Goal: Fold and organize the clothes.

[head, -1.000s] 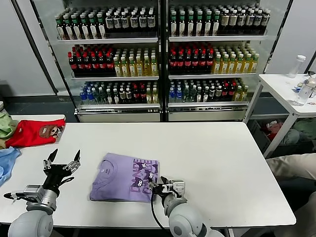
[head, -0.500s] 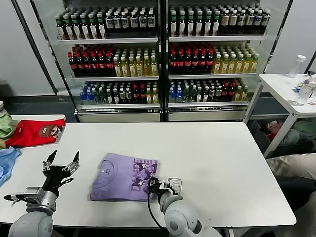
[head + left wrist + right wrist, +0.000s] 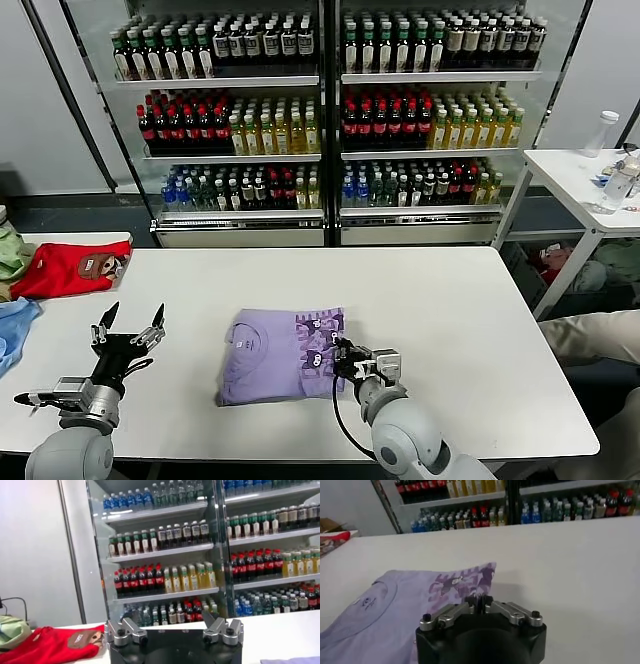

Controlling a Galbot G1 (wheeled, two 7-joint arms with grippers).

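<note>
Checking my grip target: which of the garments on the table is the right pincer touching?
The folded lavender T-shirt in the table's middle; the right pincer is shut on its printed edge. The red garment and blue cloth lie far left, untouched.

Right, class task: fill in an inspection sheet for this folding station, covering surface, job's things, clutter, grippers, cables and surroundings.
Surface: white table, the shirt near its front middle.
Job's things: lavender T-shirt, folded, dark purple print on its right part.
Clutter: red garment with a brown patch and light blue cloth at the far left.
Grippers: right gripper shut on the T-shirt's right edge; left gripper open, raised above the table left of the shirt.
Cables: black cable along the right arm.
Surroundings: drinks coolers behind; side table with bottles at right.
</note>
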